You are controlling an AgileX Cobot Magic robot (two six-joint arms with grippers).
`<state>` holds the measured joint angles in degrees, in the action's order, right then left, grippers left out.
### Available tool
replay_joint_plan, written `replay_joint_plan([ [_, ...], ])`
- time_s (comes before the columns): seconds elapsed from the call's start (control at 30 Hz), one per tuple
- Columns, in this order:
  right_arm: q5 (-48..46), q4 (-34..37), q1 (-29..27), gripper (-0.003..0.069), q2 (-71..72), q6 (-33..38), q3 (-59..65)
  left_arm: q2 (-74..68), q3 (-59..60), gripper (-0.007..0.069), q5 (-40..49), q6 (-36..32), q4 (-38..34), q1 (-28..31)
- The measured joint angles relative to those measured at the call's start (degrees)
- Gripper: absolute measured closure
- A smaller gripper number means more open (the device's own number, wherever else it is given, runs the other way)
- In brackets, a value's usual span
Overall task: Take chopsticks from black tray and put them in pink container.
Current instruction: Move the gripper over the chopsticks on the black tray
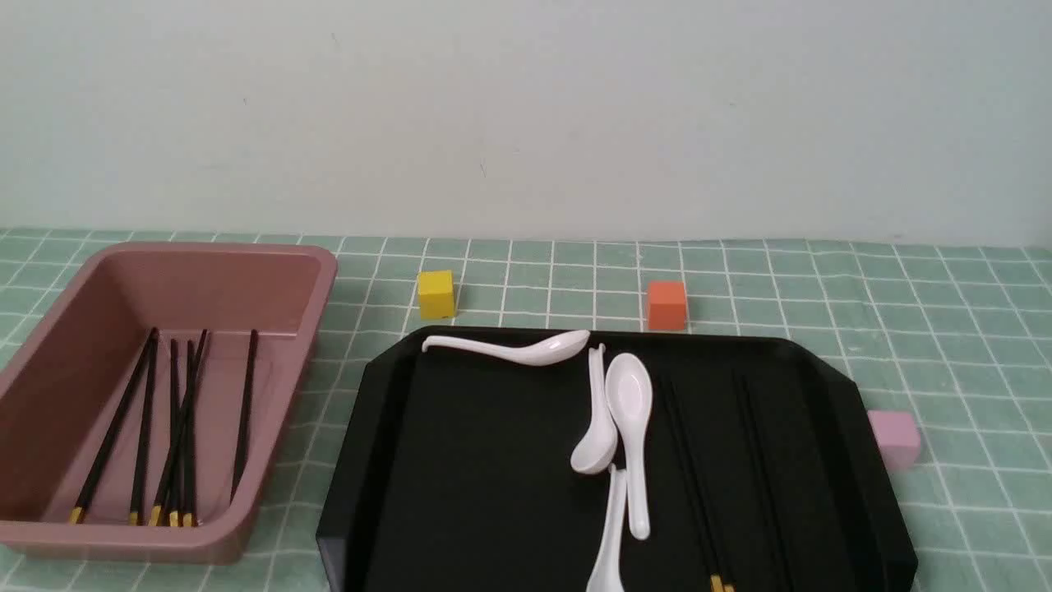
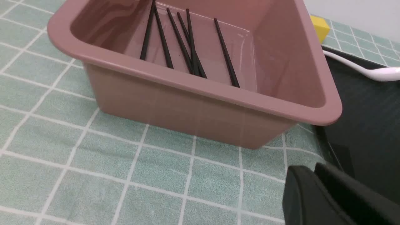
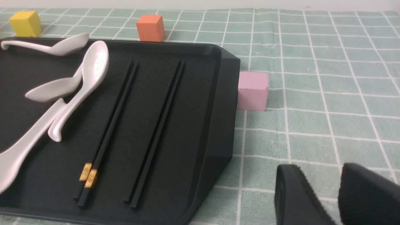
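We're mid-job: several chopsticks already lie in the pink container on the left. Two pairs are still to go on the right side of the black tray, one just beside the white spoons and one further right. The right gripper hangs over the cloth off the tray's near right corner, spread and empty. For the left gripper we can't tell. Our guess for the next move is to bring the right claw over a pair and pinch low without snagging a spoon.

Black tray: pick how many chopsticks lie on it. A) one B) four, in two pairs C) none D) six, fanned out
B: the right wrist view shows two pairs of chopsticks lying side by side on the black tray, beside the white spoons.
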<state>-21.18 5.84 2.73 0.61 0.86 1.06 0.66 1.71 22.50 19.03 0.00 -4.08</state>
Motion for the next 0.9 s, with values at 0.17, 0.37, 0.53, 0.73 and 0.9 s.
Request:
replay_joint_plan([
  [0.17,0.0,0.0,0.0,0.0419,0.0,0.0,0.0,0.0,0.0,0.0564,0.0,0.0,0.0,0.0],
  [0.37,0.0,0.0,0.0,0.0419,0.0,0.0,0.0,0.0,0.0,0.0564,0.0,0.0,0.0,0.0],
  [0.53,0.0,0.0,0.0,0.0419,0.0,0.0,0.0,0.0,0.0,0.0564,0.0,0.0,0.0,0.0],
  [0.73,0.0,-0.27,0.0,0.0419,0.0,0.0,0.0,0.0,0.0,0.0557,0.0,0.0,0.0,0.0],
  [0.9,0.11,-0.71,0.0,0.0419,0.0,0.0,0.0,0.0,0.0,0.0552,0.0,0.0,0.0,0.0],
])
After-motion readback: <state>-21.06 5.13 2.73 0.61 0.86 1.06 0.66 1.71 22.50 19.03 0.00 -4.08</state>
